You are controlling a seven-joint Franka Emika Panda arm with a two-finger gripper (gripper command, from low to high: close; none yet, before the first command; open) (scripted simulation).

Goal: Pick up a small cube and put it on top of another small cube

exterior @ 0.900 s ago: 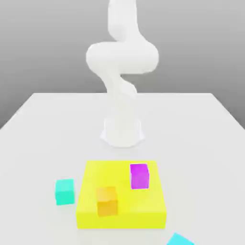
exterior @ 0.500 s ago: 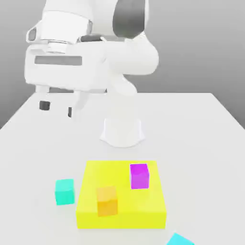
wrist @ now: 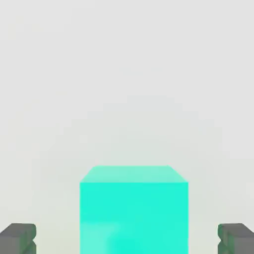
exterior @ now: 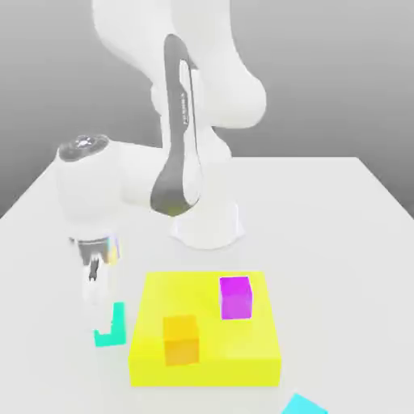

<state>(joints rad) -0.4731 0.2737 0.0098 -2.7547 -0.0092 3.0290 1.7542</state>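
We hold gripper (wrist: 128, 239) straight above teal cube (wrist: 133, 211), fingers (wrist: 19, 238) spread wide either side (gripping nothing); plain descent next, we judge.

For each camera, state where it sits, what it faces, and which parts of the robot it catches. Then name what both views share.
Exterior view: off the arm, across the table from the base, facing the arm over the yellow block carrying the orange cube and magenta cube; shows base, links and the gripper.
Hand view: on the hand, looking down at the teal cube; shows two spread fingertips.
Shared: the teal cube and the table.
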